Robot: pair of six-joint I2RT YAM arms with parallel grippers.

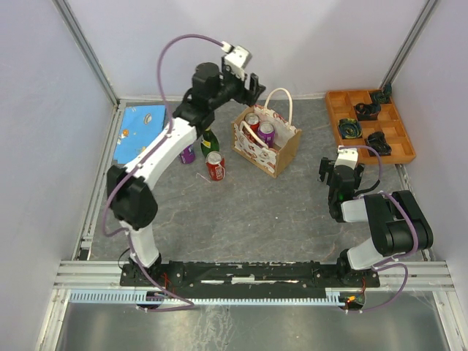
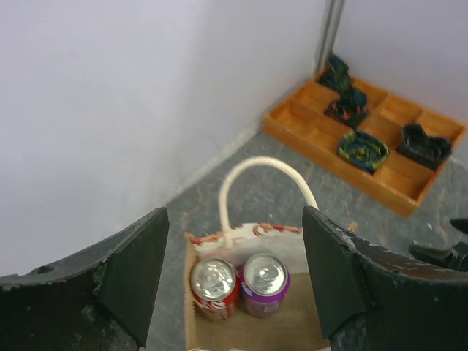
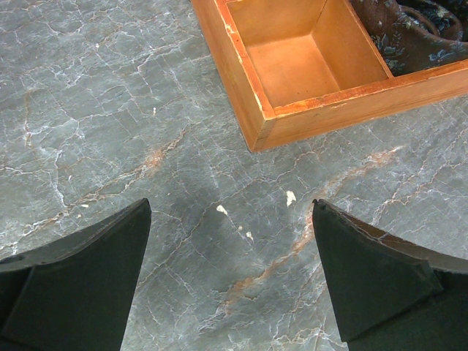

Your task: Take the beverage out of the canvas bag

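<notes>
a: where's the beverage?
b: in the canvas bag [image 1: 256, 151], back centre of the table [image 1: 241, 212]. two cans stand upright in it, red can [image 2: 214, 281] and purple can [image 2: 265, 278], side by side, touching or nearly.
a: claws?
b: left gripper [image 2: 234, 241] is spread wide, holds nothing, and hangs above the bag mouth. right gripper [image 3: 230, 212] is also wide apart and empty, over bare table by a corner of the orange tray [image 3: 252, 124].
a: how will a can handle?
b: my guess: rigid, smooth metal, slippery, some weight if full. the bag is soft and light and likely to lift with it. one white handle [image 2: 259, 172] stands up at the far side of the mouth, so keep clear.
a: hold point?
b: upper wall just under the rim, with the fingers on the sides that don't face the neighbour can. no room between them.
a: counts?
b: in the bag: 2 cans. loose by the left arm: 1 loose red can [image 1: 215, 167], 1 loose purple can [image 1: 189, 153], 1 green bottle [image 1: 210, 139], partly hidden. also 1 blue board [image 1: 142, 124]. tray: 4 dark bundles [image 1: 349, 128]. handles: 2 loops seen.
</notes>
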